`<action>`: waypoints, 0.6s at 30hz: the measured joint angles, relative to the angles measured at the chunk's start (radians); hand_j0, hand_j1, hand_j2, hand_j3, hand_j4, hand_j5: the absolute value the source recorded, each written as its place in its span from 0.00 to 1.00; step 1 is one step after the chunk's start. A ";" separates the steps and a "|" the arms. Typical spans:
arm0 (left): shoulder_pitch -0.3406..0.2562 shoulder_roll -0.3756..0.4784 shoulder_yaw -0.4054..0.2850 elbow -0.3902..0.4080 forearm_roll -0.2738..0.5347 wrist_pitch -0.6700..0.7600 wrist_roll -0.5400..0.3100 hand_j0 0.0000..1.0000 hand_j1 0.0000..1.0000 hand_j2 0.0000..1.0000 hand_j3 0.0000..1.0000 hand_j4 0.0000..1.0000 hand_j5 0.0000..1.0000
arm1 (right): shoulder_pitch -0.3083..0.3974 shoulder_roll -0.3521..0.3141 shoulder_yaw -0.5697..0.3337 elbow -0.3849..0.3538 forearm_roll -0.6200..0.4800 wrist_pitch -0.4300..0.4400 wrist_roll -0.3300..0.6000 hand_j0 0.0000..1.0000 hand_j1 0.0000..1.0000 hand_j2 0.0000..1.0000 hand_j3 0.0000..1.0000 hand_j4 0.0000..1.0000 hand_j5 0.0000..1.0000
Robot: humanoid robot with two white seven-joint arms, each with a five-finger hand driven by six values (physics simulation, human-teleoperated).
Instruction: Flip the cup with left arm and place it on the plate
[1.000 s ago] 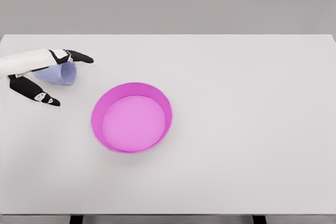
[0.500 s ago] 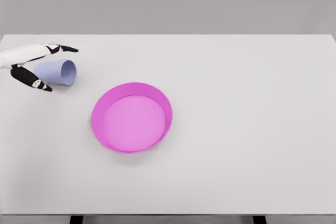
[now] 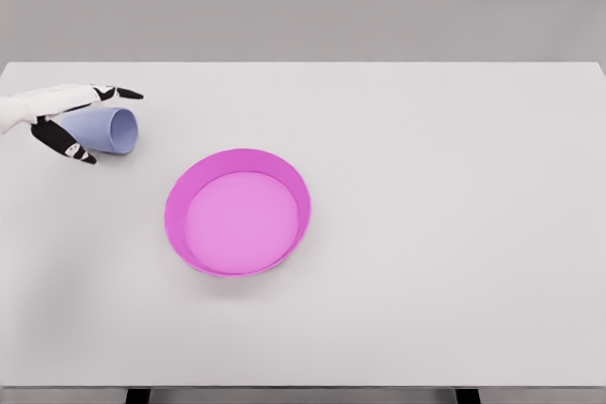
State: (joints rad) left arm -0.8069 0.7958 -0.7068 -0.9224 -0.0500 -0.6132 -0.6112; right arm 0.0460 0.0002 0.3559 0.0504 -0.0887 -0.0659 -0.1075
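A white table [image 3: 454, 262] filled the robot's view beneath a plain grey wall, with a magenta plate [image 3: 178, 198] nearest the camera, left of centre and holding nothing. Farther back at the left edge, a pale blue cup [image 3: 106, 130] lay on its side, mouth toward the plate, as the left hand [image 3: 59, 118] stood open around its base, fingers above and below. There was no grip yet; the round cup could have rolled free or slipped during the flip
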 measured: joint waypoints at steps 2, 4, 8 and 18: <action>-0.011 -0.008 0.000 0.025 -0.013 0.000 0.000 1.00 1.00 1.00 1.00 1.00 1.00 | 0.000 0.000 0.000 0.000 0.000 0.000 0.000 1.00 1.00 1.00 1.00 1.00 1.00; -0.023 -0.014 0.000 0.051 -0.020 0.000 0.000 1.00 1.00 1.00 1.00 1.00 1.00 | 0.000 0.000 0.000 0.000 0.000 0.000 0.000 1.00 1.00 1.00 1.00 1.00 1.00; -0.031 -0.045 0.000 0.100 -0.052 0.000 0.000 1.00 1.00 1.00 1.00 1.00 1.00 | 0.000 0.000 0.000 0.000 0.000 0.000 0.000 1.00 1.00 1.00 1.00 1.00 1.00; -0.043 -0.087 0.000 0.151 -0.096 0.000 0.000 1.00 1.00 1.00 1.00 1.00 1.00 | 0.000 0.000 0.000 0.000 0.000 0.000 0.000 1.00 1.00 1.00 1.00 1.00 1.00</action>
State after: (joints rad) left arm -0.8498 0.7092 -0.7070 -0.7711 -0.1462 -0.6130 -0.6112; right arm 0.0460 0.0003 0.3559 0.0503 -0.0887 -0.0659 -0.1075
